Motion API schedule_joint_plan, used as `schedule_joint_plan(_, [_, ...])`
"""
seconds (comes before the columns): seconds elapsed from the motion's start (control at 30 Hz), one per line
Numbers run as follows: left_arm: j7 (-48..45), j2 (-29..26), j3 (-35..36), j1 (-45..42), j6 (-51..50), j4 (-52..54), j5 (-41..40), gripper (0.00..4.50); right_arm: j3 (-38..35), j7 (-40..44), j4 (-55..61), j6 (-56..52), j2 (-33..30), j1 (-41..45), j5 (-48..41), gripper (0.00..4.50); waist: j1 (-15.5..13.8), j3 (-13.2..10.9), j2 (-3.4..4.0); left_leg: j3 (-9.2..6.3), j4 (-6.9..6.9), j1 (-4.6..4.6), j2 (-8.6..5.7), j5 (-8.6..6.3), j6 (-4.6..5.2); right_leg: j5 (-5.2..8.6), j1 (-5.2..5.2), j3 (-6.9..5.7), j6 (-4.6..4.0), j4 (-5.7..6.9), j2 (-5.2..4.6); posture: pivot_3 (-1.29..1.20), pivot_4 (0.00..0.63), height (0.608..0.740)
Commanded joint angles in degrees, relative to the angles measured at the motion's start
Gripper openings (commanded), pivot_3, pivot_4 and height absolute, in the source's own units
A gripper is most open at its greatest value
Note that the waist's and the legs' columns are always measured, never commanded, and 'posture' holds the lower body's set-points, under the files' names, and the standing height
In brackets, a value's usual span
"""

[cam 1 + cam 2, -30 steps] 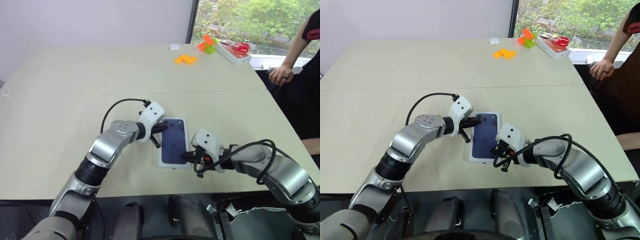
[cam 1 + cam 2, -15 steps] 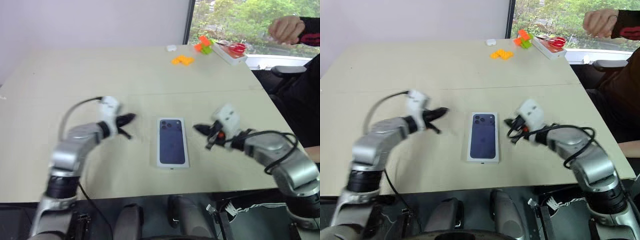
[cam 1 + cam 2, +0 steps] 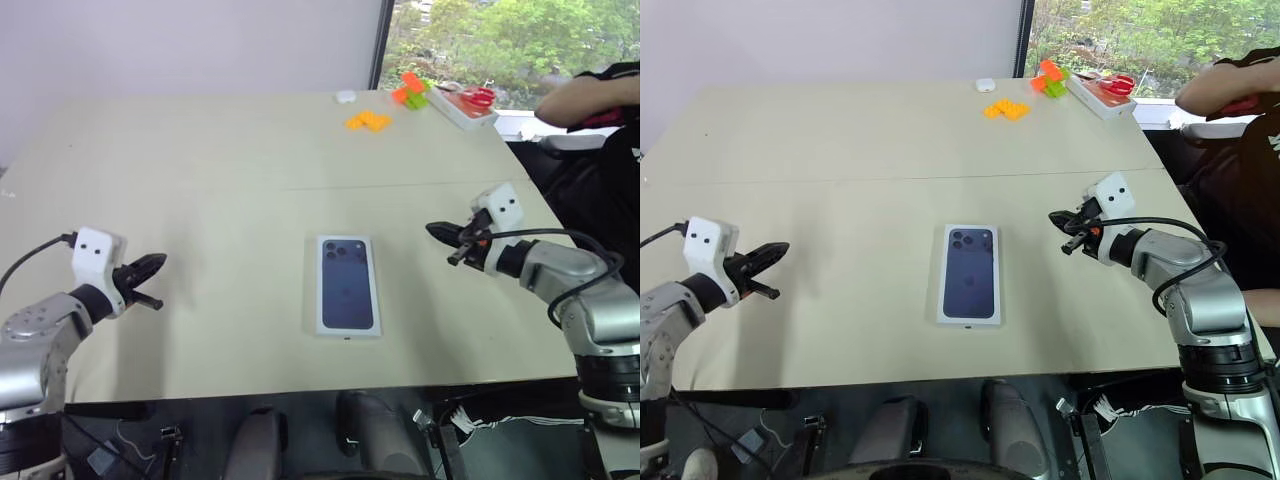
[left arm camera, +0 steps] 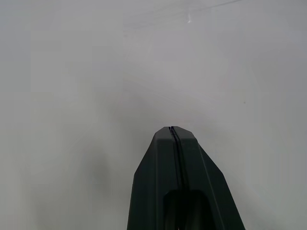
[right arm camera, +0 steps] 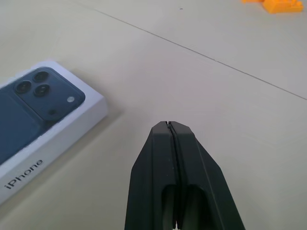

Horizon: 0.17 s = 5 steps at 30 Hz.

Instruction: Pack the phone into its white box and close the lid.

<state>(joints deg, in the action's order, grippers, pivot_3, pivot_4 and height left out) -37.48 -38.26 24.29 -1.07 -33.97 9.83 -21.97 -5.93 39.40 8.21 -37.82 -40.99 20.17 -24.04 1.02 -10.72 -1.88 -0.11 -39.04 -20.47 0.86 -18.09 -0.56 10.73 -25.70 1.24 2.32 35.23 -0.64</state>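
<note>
The lid [image 3: 346, 285] lies flat in the middle of the table, its printed dark blue phone picture facing up. In the right wrist view the lid [image 5: 38, 103] shows its white side wall with lettering. The white box under it cannot be told apart from the lid, and the phone is hidden. My left gripper [image 3: 160, 263] is shut and empty, far to the left of the lid, near the table's front edge. My right gripper [image 3: 432, 230] is shut and empty, off to the lid's right, above the table. Each wrist view shows its own fingertips [image 4: 172, 129] [image 5: 168, 124] pressed together.
At the table's far right are orange blocks [image 3: 369, 120], orange and green blocks [image 3: 410, 88], a small white object [image 3: 347, 95] and a white tray with red scissors [image 3: 465, 100]. A person's arm [image 3: 590, 100] is beyond the right edge. A seam [image 3: 400, 185] crosses the table.
Both grippers have drawn away from the lid, the left far out to the left, the right out to the right and up. The lid stays put. The person's arm has shifted.
</note>
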Motion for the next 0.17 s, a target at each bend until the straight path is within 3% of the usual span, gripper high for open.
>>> schedule_joint_plan(0.03, [1.46,-0.23,3.11,1.53,0.0,3.45,-1.27,0.0,-1.05,0.82,0.64,2.07,0.39,-0.28,0.02,0.02,-0.02,0.0,0.01,0.01,0.0,0.0,0.02,0.0,0.0,0.0,0.0,0.0,0.0,0.0,0.02,0.0,0.15,0.726])
schedule_joint_plan(0.17, [2.57,-0.23,2.91,1.6,-0.52,3.54,-1.62,0.0,-0.33,0.52,0.87,3.23,1.46,-1.5,0.71,0.02,-0.18,0.0,0.01,-0.01,0.0,0.0,0.02,0.0,0.0,0.01,0.0,-0.02,0.01,0.0,0.02,0.0,0.15,0.726])
